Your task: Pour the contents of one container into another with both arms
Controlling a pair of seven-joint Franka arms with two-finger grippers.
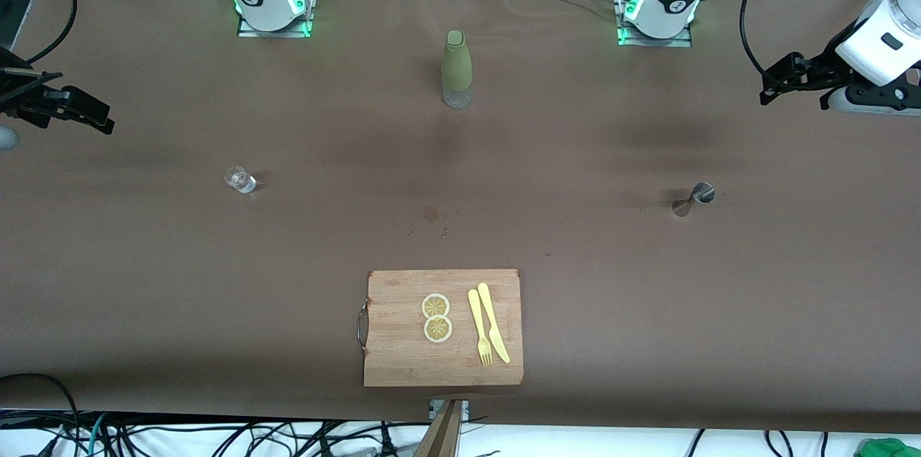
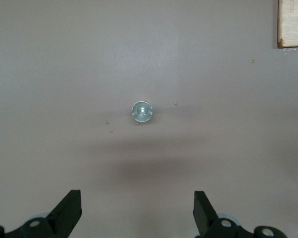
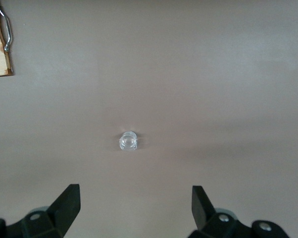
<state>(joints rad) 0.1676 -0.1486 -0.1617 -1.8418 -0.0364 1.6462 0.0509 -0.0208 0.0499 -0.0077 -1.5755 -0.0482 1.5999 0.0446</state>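
Observation:
A tiny clear glass cup (image 1: 239,179) (image 3: 128,141) stands upright on the brown table toward the right arm's end. A small silver jigger (image 1: 693,199) (image 2: 142,111) stands upright toward the left arm's end. My right gripper (image 1: 79,109) (image 3: 135,192) hangs open and empty over the table's edge at the right arm's end, well apart from the cup. Over the table's other end, my left gripper (image 1: 773,83) (image 2: 136,198) is also open and empty, well apart from the jigger. Each wrist view looks down on its own container, with bare table between the fingers.
A tall olive-green sleeved bottle (image 1: 457,69) stands midway between the two bases. A wooden cutting board (image 1: 403,342) near the front camera carries two lemon slices (image 1: 436,317), a yellow fork (image 1: 479,327) and a knife (image 1: 493,322). Small wet spots (image 1: 432,215) mark the table's middle.

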